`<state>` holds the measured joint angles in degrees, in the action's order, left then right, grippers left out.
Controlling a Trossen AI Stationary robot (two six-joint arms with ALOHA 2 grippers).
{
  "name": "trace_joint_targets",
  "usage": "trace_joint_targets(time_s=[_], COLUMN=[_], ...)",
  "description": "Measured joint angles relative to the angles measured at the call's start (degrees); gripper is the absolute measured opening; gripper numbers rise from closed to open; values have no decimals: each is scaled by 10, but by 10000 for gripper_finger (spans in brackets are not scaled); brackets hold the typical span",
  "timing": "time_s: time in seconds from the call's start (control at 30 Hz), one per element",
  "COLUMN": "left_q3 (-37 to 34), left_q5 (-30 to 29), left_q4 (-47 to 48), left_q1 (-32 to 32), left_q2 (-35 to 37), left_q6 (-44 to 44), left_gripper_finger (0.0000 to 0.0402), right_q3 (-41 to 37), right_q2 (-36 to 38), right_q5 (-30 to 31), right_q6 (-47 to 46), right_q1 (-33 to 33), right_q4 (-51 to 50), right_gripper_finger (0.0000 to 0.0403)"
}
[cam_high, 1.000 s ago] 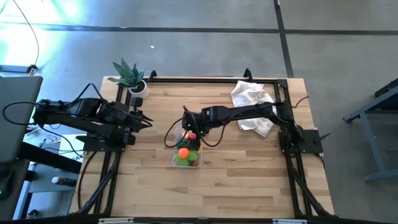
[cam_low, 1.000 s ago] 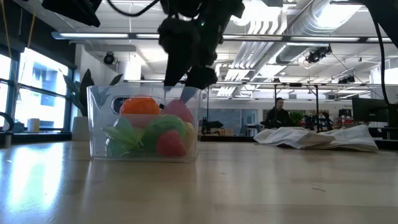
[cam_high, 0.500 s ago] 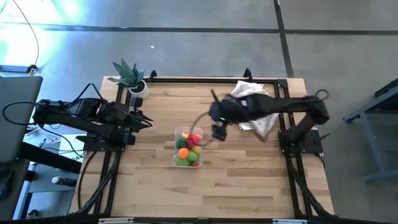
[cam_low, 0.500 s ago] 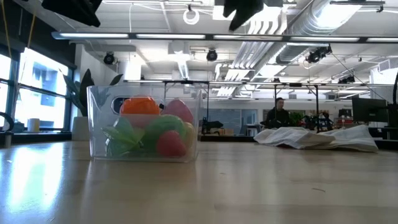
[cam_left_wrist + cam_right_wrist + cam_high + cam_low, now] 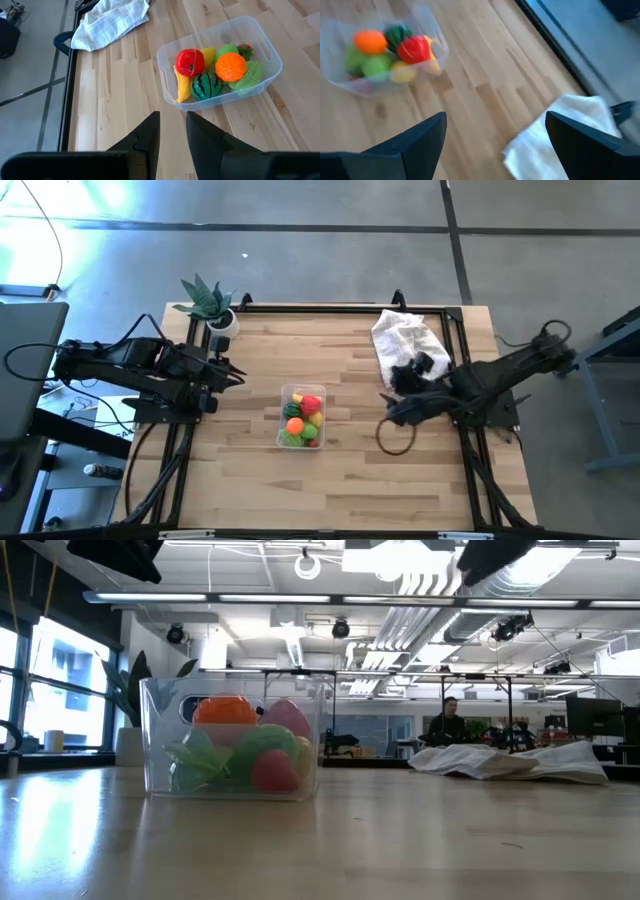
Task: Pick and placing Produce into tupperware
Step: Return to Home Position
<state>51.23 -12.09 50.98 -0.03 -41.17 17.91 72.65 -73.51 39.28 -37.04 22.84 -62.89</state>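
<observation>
Across the wooden table (image 5: 400,480), two dark arms are coming in from opposite sides. At the left edge the left arm (image 5: 130,365) is lying folded low, and the left gripper (image 5: 173,117) is pointing toward the tub with its fingers drawn nearly together, gripping nothing. Over the right side the right arm (image 5: 500,375) is hanging bent, and the right gripper (image 5: 495,120) is holding its fingers spread wide, released and empty, well apart from the tub. A crumpled white cloth (image 5: 405,340) is lying near the back right corner, partly under that arm. A potted plant (image 5: 207,300) is standing at the back left corner. Near the table's middle the clear tub (image 5: 210,30) is sitting upright, and the produce is resting inside it: a banana (image 5: 182,89) is leaning along one end wall, touching the watermelon (image 5: 205,86), a red fruit (image 5: 189,61) is sitting above them, and an orange (image 5: 230,67) is lying between two light green pieces (image 5: 252,75).
</observation>
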Motion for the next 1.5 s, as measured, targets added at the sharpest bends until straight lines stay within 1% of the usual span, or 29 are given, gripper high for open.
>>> trace_joint_targets(time_s=[0.07, 0.13, 0.23, 0.37, 0.47, 0.53, 0.6, 0.67, 0.73, 0.8, 0.87, 0.97, 1.07, 1.13, 1.23, 1.27, 1.33, 1.4, 1.5], left_q3=[0, 0, 0, 0, 0, 0, 0, 0, 0, 0, 0, 0, 0, 0, 0, 0, 0, 0, 0], left_q5=[0, 0, 0, 0, 0, 0, 0, 0, 0, 0, 0, 0, 0, 0, 0, 0, 0, 0, 0], left_q4=[0, 0, 0, 0, 0, 0, 0, 0, 0, 0, 0, 0, 0, 0, 0, 0, 0, 0, 0], left_q1=[0, 0, 0, 0, 0, 0, 0, 0, 0, 0, 0, 0, 0, 0, 0, 0, 0, 0, 0], left_q2=[0, 0, 0, 0, 0, 0, 0, 0, 0, 0, 0, 0, 0, 0, 0, 0, 0, 0, 0], left_q6=[0, 0, 0, 0, 0, 0, 0, 0, 0, 0, 0, 0, 0, 0, 0, 0, 0, 0, 0], left_gripper_finger=[85, 85, 85, 85, 85, 85, 85, 85, 85, 85, 85, 85, 85, 85, 85, 85, 85, 85, 85], right_q3=[-33, -51, -55, -55, -59, -80, -123, -178, -233, -280, -317, -353, -364, -368, -368, -364, -352, -330, -283], right_q2=[41, 81, 132, 185, 238, 285, 339, 390, 431, 461, 485, 510, 520, 522, 521, 521, 521, 521, 521], right_q5=[-1, -8, -44, -55, -66, -83, -103, -126, -143, -145, -145, -151, -155, -142, -80, -60, -40, -44, -63], right_q6=[-18, -30, -43, 32, 90, 119, 156, 207, 238, 230, 194, 163, 155, 164, 182, 204, 249, 288, 323], right_q1=[6, 8, 8, 18, 44, 66, 83, 93, 96, 96, 96, 96, 96, 94, 90, 86, 73, 57, 30], right_q4=[23, 27, 29, 38, 44, 76, 157, 270, 382, 471, 543, 614, 616, 614, 614, 614, 610, 600, 562], right_gripper_finger=[329, 329, 329, 329, 329, 329, 329, 329, 329, 329, 330, 330, 330, 330, 330, 330, 326, 312, 269])
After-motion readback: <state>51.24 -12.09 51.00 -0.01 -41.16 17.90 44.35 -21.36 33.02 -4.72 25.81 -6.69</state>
